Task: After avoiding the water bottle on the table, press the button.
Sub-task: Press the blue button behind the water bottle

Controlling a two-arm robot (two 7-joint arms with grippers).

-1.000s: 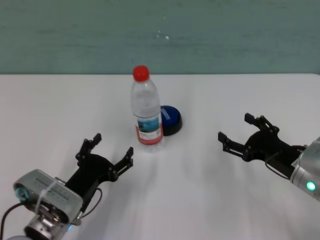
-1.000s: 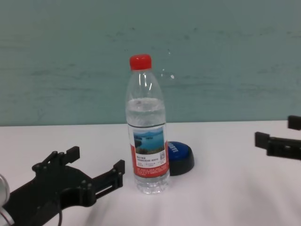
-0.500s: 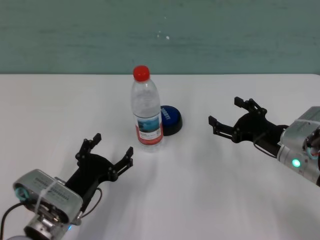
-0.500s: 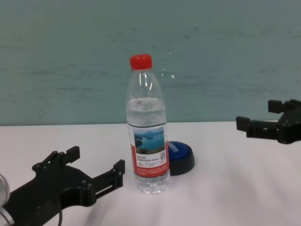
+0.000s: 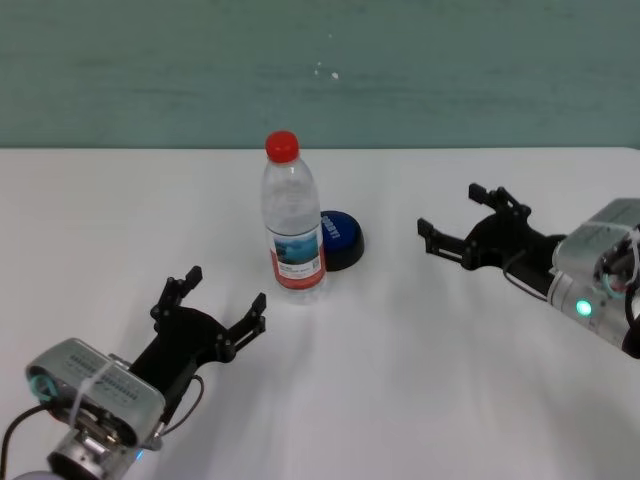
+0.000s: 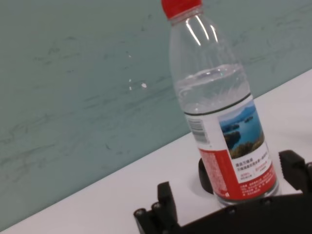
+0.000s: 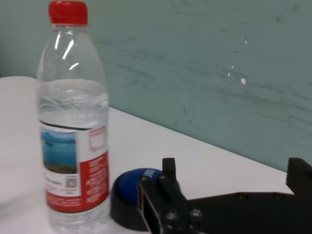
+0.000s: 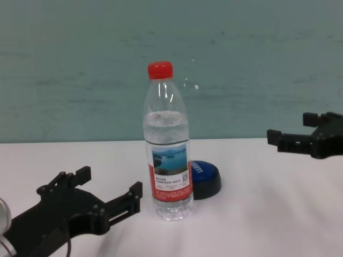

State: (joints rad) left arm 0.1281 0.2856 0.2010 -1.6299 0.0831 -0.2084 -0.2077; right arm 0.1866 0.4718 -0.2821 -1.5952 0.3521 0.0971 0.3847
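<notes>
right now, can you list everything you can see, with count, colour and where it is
bottle: one, clear with red cap and red-banded lake label, upright near the table's middle, water inside
button: one, blue dome on a black base, right behind the bottle on its right side, partly hidden by it
table: one, white, filling the foreground
wall: one, teal green, behind the table's far edge
left gripper: one, black, low on the near left of the table, fingers open, pointing toward the bottle, empty
right gripper: one, black, off to the button's right, above the table, fingers open, empty
</notes>
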